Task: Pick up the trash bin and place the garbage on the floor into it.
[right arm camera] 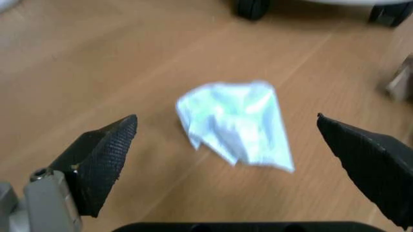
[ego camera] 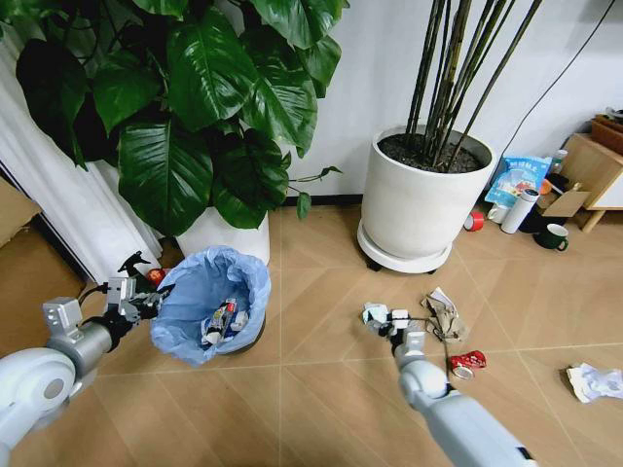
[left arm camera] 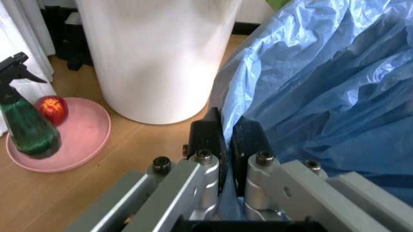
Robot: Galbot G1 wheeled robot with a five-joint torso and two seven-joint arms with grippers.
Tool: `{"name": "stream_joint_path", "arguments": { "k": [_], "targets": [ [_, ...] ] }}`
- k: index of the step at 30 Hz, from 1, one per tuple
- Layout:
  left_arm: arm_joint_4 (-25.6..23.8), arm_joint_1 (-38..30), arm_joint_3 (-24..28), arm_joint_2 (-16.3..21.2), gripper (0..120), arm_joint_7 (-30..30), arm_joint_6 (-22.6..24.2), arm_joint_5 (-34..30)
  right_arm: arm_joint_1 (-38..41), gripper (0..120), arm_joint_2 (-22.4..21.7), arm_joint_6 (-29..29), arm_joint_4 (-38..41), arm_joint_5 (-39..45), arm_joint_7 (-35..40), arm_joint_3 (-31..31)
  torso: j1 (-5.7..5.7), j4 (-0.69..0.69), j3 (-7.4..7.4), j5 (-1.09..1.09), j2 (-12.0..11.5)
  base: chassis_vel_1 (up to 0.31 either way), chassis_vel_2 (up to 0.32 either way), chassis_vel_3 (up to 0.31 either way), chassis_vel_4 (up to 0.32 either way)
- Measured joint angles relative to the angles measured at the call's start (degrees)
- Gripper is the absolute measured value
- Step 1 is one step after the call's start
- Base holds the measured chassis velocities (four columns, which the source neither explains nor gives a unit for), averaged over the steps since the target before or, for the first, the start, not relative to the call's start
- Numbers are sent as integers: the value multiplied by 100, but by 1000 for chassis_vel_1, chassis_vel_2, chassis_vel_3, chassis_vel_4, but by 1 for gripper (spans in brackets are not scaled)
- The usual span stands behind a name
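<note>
The left gripper [left arm camera: 227, 140] is clamped on the bag-lined rim of the trash bin [ego camera: 209, 302], which stands on the floor [ego camera: 321, 292] in front of a white plant pot [ego camera: 226, 233]; a few small pieces already lie inside it. The right gripper [right arm camera: 235, 145] hangs just above a crumpled white-blue wrapper [right arm camera: 235, 125], its fingers [right arm camera: 100, 154] spread wide on either side, apparently not touching it. Crumpled brown paper [ego camera: 445, 313], a crushed red can [ego camera: 467, 364] and a white tissue [ego camera: 594, 381] lie nearby.
</note>
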Motion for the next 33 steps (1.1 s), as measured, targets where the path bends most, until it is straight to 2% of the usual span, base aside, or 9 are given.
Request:
{"name": "stream_joint_path", "arguments": {
  "k": [11,26,33],
  "targets": [
    [15,6,6,-24,0,-2,-6,12,398,100,390,-15,-802,-471,89,14,1,-2,0,-2,0,0,0,0,0],
    [75,-14,-8,-25,0,15,-31,10,1276,100,902,167,-2343,-1384,57,167,1,-1,0,-1,-1,0,0,0,0],
    [114,-49,-3,-22,0,31,-36,2,1461,100,1017,142,-2716,-1483,5,202,1,-2,0,-1,-1,0,0,0,0]
  ]
}}
